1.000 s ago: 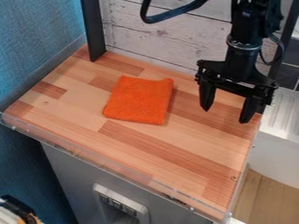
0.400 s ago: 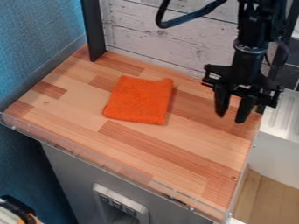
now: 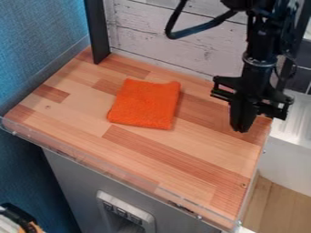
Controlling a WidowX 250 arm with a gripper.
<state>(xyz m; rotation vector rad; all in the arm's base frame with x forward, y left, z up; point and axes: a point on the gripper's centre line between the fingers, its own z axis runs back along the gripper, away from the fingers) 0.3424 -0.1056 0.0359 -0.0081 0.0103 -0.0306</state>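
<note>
The black gripper (image 3: pixel 242 129) hangs over the right part of the wooden tabletop (image 3: pixel 182 157), its two fingers together with nothing seen between them. To its left, a gap away, an orange cloth (image 3: pixel 144 104) lies flat on the wood, roughly square, with a slightly wavy upper edge. Gripper and cloth do not touch.
A whitewashed plank wall (image 3: pixel 176 38) rises behind the tabletop, with a dark upright post (image 3: pixel 97 32) at the back left. A low clear rim (image 3: pixel 109 169) runs along the front edge. White ribbed surface (image 3: pixel 296 123) lies at the right.
The gripper has gone from wide apart to fingers together, and has shifted slightly right and lower. The orange cloth has stayed where it was.
</note>
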